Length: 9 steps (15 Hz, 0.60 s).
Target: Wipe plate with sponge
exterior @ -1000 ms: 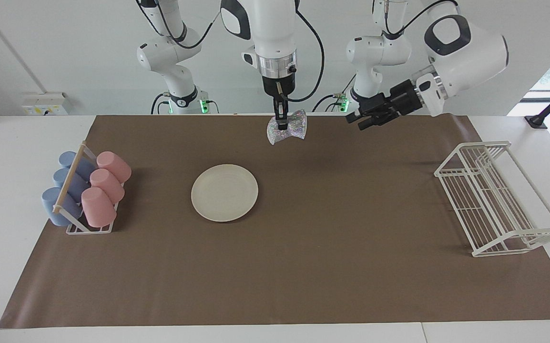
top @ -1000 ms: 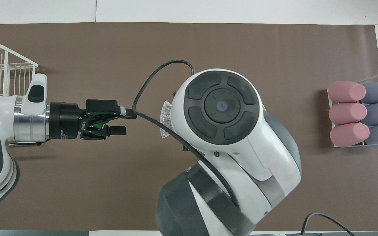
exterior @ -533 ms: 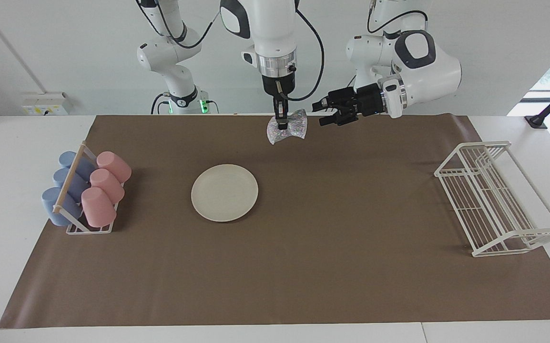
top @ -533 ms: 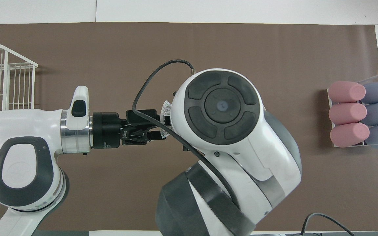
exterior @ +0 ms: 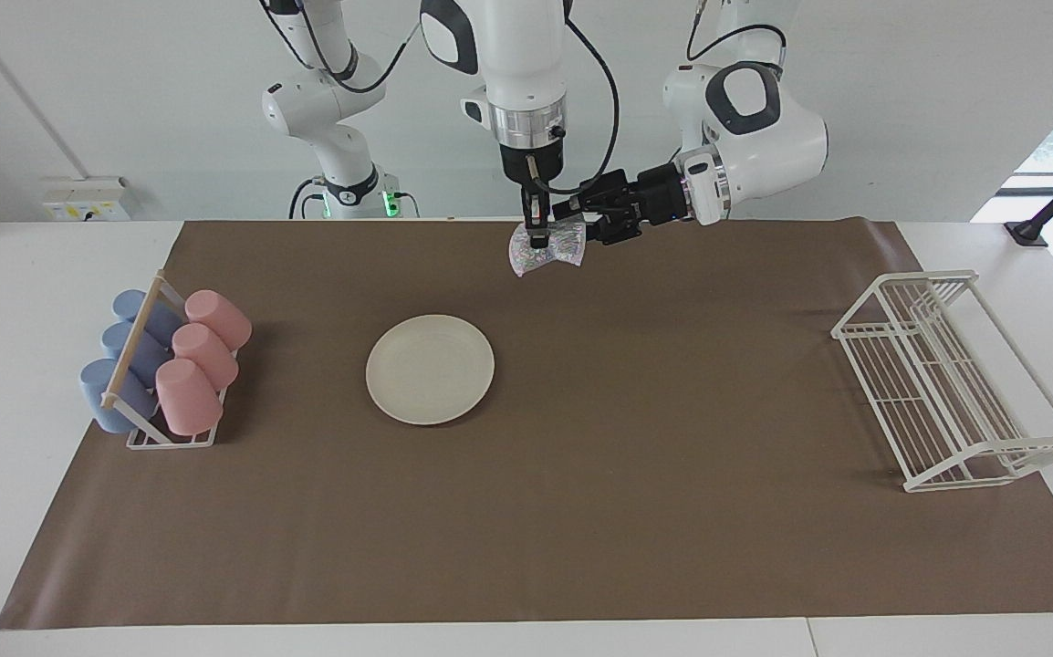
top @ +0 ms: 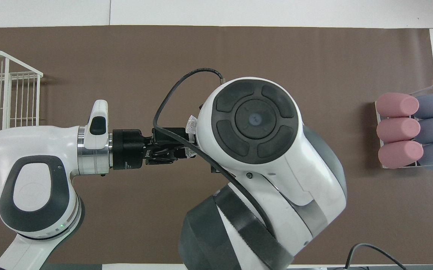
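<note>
The cream plate (exterior: 430, 369) lies flat on the brown mat; the right arm hides it in the overhead view. The speckled silvery sponge (exterior: 552, 248) hangs over the mat's middle, and only its rim (top: 191, 123) peeks out from above. My right gripper (exterior: 537, 242) points straight down and is shut on the sponge's middle. My left gripper (exterior: 574, 219) lies level and reaches in sideways from the left arm's end. It (top: 186, 145) stands open with the sponge's edge between its fingers.
A rack of pink and blue cups (exterior: 166, 370) stands at the right arm's end of the mat. A white wire rack (exterior: 946, 379) stands at the left arm's end. The mat (exterior: 672, 511) covers most of the table.
My left arm has swung in from the wire rack's side, and its gripper now reaches the hanging sponge and has narrowed slightly. The right gripper and sponge have held still.
</note>
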Available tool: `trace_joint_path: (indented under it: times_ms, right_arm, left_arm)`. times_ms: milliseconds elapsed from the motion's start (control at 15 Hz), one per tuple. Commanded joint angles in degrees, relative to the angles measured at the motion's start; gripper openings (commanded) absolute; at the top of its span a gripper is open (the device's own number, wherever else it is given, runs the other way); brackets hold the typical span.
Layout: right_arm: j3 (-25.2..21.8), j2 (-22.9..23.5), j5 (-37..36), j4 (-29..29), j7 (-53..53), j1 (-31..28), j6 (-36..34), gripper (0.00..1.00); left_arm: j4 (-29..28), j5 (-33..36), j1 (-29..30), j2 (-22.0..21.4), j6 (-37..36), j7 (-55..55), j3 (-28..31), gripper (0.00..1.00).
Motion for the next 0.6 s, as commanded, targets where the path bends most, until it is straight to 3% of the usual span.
trace_joint_path:
  times_ms: [0, 533]
  right_arm:
    - [0.31, 0.69, -0.07, 1.43, 0.73, -0.27, -0.52, 0.0]
    - [0.31, 0.68, -0.07, 1.43, 0.55, -0.36, -0.52, 0.0]
  left_arm:
    - [-0.38, -0.49, 1.3, -0.18, -2.36, 1.76, 0.22, 0.75]
    - [-0.3, -0.05, 2.53, -0.18, -3.68, 1.85, 0.22, 0.73]
